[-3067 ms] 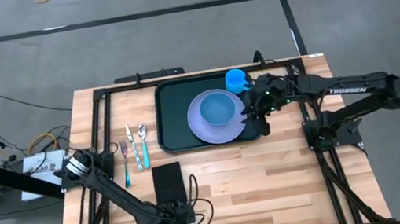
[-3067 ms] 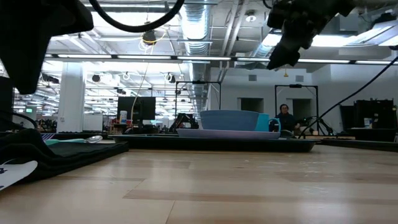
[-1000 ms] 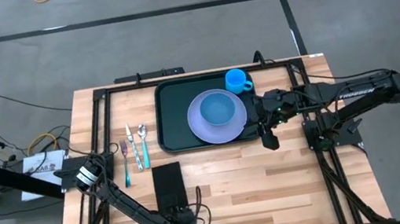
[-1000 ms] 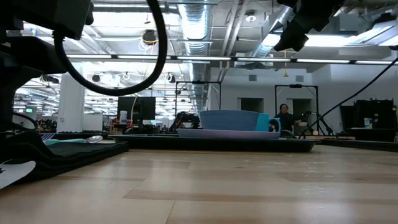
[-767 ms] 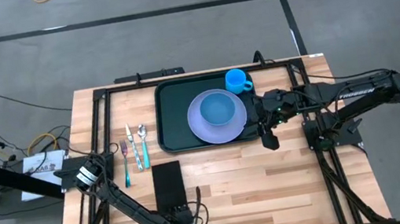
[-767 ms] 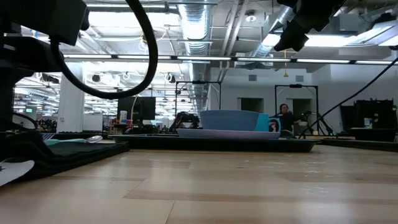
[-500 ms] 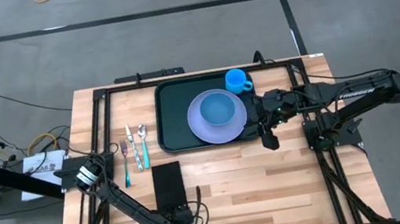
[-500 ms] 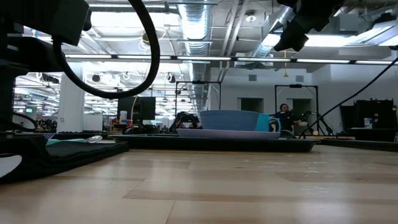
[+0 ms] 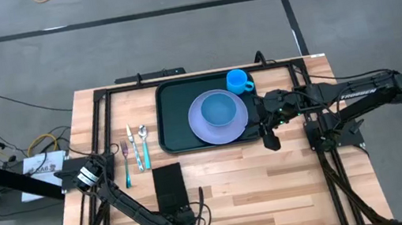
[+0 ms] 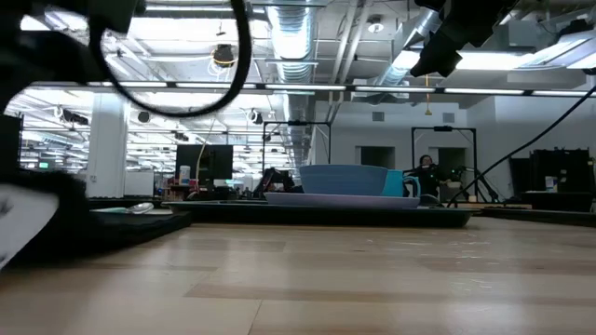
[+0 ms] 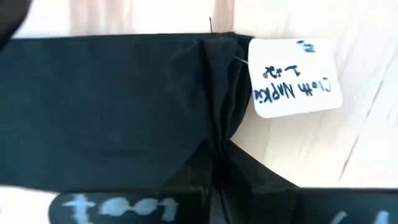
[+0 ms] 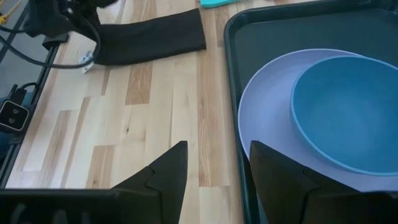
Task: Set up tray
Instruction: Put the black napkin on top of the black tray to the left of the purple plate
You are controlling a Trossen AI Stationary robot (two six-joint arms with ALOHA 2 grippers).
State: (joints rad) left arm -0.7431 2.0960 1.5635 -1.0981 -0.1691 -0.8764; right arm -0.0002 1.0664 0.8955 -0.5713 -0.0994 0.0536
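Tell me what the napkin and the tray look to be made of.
Napkin: black cloth, matte; it bunches into soft folds where the left gripper's fingers pinch it, and its tag reads cloth napkin. Tray: probably hard plastic, dark green, smooth with a faint sheen and moulded raised rim.

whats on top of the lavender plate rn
A blue bowl sits on the lavender plate, which lies on the tray. The plate's middle under the bowl is covered. The blue cup stands beside it.

Lavender plate (image 9: 219,118) w/ blue bowl (image 9: 220,109); cup (image 9: 237,81); napkin (image 9: 169,187); cutlery (image 9: 135,145), prob. 3 pcs.
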